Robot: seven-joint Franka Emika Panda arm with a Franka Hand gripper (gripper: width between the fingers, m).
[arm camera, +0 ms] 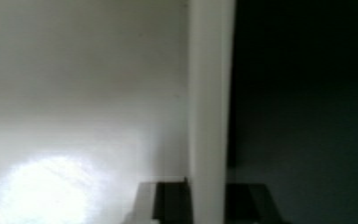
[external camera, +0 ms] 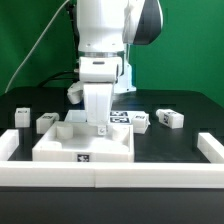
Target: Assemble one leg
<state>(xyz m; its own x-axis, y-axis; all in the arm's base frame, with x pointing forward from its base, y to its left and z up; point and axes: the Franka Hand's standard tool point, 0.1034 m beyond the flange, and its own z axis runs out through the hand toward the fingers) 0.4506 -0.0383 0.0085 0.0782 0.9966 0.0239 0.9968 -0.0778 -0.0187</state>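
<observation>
Black tabletop (external camera: 190, 105) under a green backdrop is where I work, with a white rail (external camera: 150, 176) closing off the near edge. My gripper (external camera: 99, 124) hangs straight down over the large flat white piece (external camera: 112, 150), at its far rim.

In the wrist view that rim (arm camera: 208, 90) runs as a pale upright strip between my two dark fingertips (arm camera: 163, 203), with the piece's white floor on one side and the dark table on the other. My jaws straddle the rim. They are pressed onto it, not only standing around it.

The leg (external camera: 47, 122) lies on the table towards the exterior view's left, near the big piece's corner, apart from my gripper and untouched. Another small block (external camera: 22, 115) sits further left, and a tagged one (external camera: 168, 118) lies off to the exterior view's right.

I judge this an early step: I am dealing with the big piece, and no leg is fitted yet. Next I need to be done with this rim, lift clear, cross to the leg and come down with my jaws square across its sides.
</observation>
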